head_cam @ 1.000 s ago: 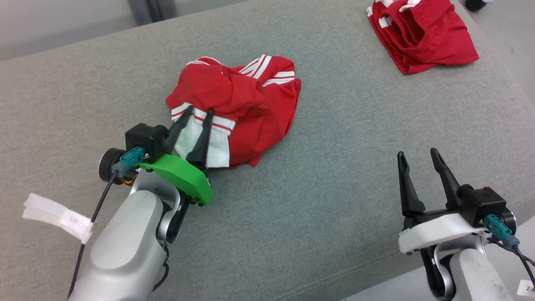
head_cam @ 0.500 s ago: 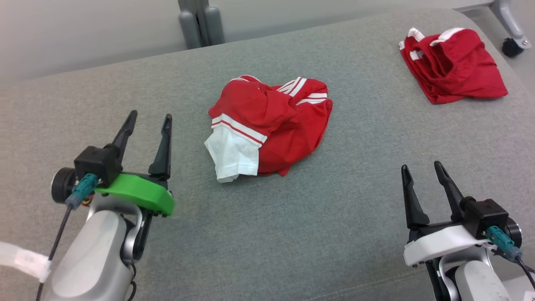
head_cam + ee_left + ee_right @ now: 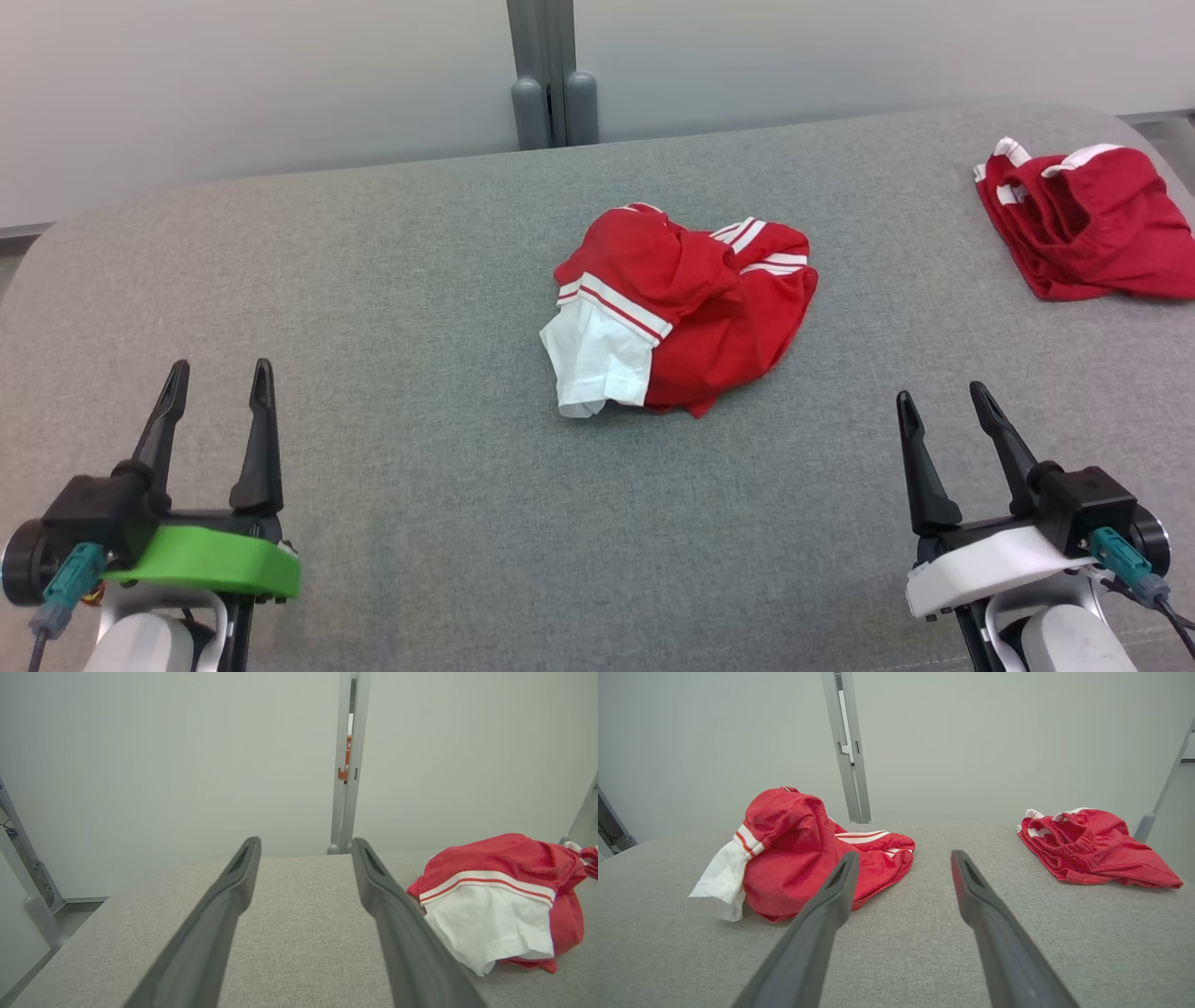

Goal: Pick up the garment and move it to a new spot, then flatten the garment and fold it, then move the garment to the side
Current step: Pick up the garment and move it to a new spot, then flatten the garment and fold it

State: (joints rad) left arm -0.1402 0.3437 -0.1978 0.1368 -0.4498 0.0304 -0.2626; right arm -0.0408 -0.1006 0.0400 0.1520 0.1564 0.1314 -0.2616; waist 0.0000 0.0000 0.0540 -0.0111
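Red garment (image 3: 691, 317) sits crumpled at frame centre on the grey worktop (image 3: 420, 280), white panel (image 3: 597, 359) sticking out at its lower left, striped hem folded across the top. Nothing is touching it. My read: a central spot puts it in equal reach of both arms, which suits a two-handed flatten; not flat yet and no fold started. Left gripper (image 3: 219, 369) at lower left and right gripper (image 3: 940, 392) at lower right are both wide open and empty, fingers pointing up the frame, well apart from the cloth. That looks like a parked pose that leaves the head camera's sight of the heap unblocked. Second piece, red shorts (image 3: 1083, 224), lies at upper right near the worktop edge, well apart from the first; probably the side spot, though I can't confirm. Grey post (image 3: 546, 75) stands behind the far edge. The head view gives the plan layout and both gaps. Left wrist view, low angle, shows the white panel's loose lower corner, a likely grab point. Right wrist view shows how high the heap stands, plus the elastic waistband on the shorts.
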